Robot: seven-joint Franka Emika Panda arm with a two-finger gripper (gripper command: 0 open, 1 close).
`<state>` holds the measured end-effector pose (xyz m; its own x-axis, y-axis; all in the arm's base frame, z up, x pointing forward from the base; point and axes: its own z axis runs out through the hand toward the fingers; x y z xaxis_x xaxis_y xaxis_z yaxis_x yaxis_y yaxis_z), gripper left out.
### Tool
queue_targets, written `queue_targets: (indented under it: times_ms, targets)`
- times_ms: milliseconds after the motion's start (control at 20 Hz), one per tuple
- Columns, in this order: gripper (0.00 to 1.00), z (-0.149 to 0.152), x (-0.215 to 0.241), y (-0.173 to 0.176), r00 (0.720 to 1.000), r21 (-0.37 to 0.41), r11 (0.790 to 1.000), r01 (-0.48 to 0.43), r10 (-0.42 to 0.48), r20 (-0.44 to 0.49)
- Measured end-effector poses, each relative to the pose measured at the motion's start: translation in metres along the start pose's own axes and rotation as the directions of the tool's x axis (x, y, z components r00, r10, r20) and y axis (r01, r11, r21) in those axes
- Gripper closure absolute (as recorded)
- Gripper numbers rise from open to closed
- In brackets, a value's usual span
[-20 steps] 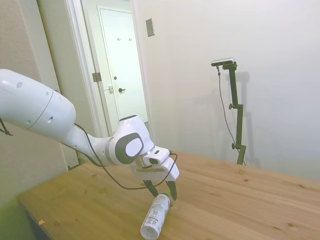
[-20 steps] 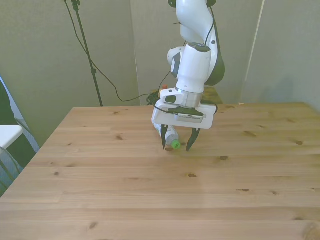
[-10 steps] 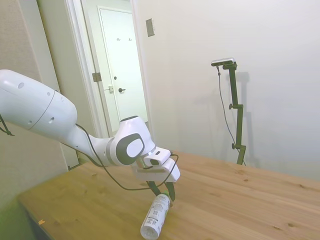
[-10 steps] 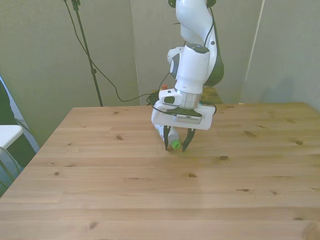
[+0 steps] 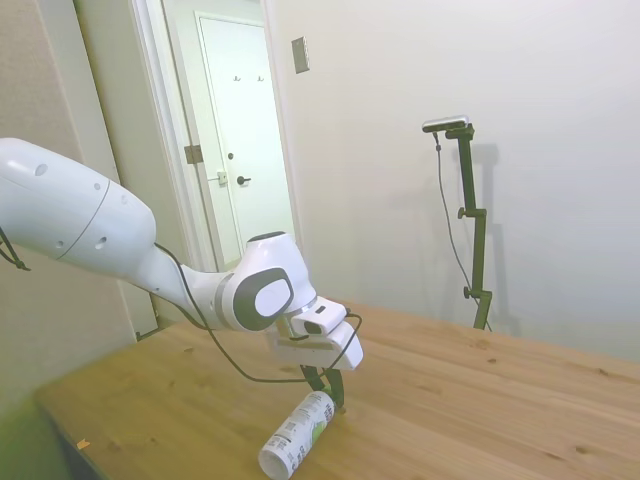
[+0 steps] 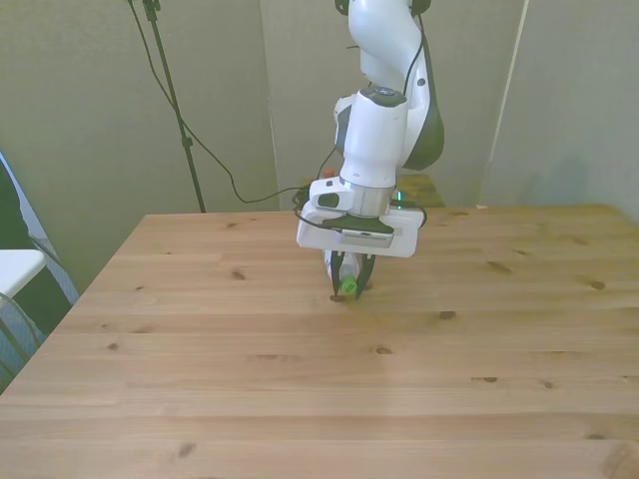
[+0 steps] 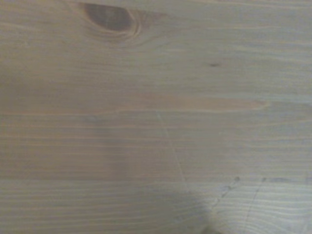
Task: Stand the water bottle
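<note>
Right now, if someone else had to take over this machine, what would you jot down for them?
Claw: shut on the water bottle at its green-capped neck, seen best in the front view.
Bottle: lying on its side on the table, neck end in the claw, base pointing out toward the side camera.
Done: the neck is gripped.
Left: swing the bottle upright onto its base, set it on the wood, open the claw and pull away.
Wrist view shows only bare wood grain.

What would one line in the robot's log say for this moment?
gripper: shut on water bottle at green cap end | bottle: lying on its side, not upright | support: wooden table | task: standing not yet done
</note>
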<state>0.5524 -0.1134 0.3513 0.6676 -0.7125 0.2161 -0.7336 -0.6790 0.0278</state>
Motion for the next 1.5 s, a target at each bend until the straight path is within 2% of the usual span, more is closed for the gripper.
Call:
queue_targets:
  times_ms: [200, 300, 400, 650, 850, 900, 1000, 1050, 1150, 1350, 1500]
  targets:
    - [1.00, -0.016, 0.016, -0.003, 0.990, 0.042, 0.990, -0.138, 0.138, -0.007]
    - [1.00, -0.034, 0.028, -0.005, 0.974, 0.083, 0.971, -0.223, 0.225, -0.019]
    - [1.00, -0.062, 0.043, -0.005, 0.950, 0.132, 0.944, -0.301, 0.309, -0.046]
    - [1.00, -0.128, 0.061, 0.004, 0.860, 0.240, 0.861, -0.447, 0.488, -0.148]
    - [1.00, -0.148, 0.060, 0.001, 0.775, 0.302, 0.810, -0.503, 0.577, -0.258]
    - [1.00, -0.145, 0.048, -0.011, 0.778, 0.302, 0.810, -0.503, 0.576, -0.250]
    - [1.00, -0.144, 0.047, -0.010, 0.778, 0.298, 0.814, -0.499, 0.572, -0.260]
    - [1.00, -0.144, 0.047, -0.011, 0.770, 0.303, 0.809, -0.503, 0.579, -0.268]
    - [1.00, -0.144, 0.051, -0.015, 0.730, 0.333, 0.782, -0.526, 0.617, -0.295]
    - [1.00, -0.140, 0.067, -0.036, 0.622, 0.404, 0.709, -0.578, 0.703, -0.344]
    - [1.00, -0.133, 0.080, -0.064, 0.564, 0.455, 0.656, -0.602, 0.753, -0.340]
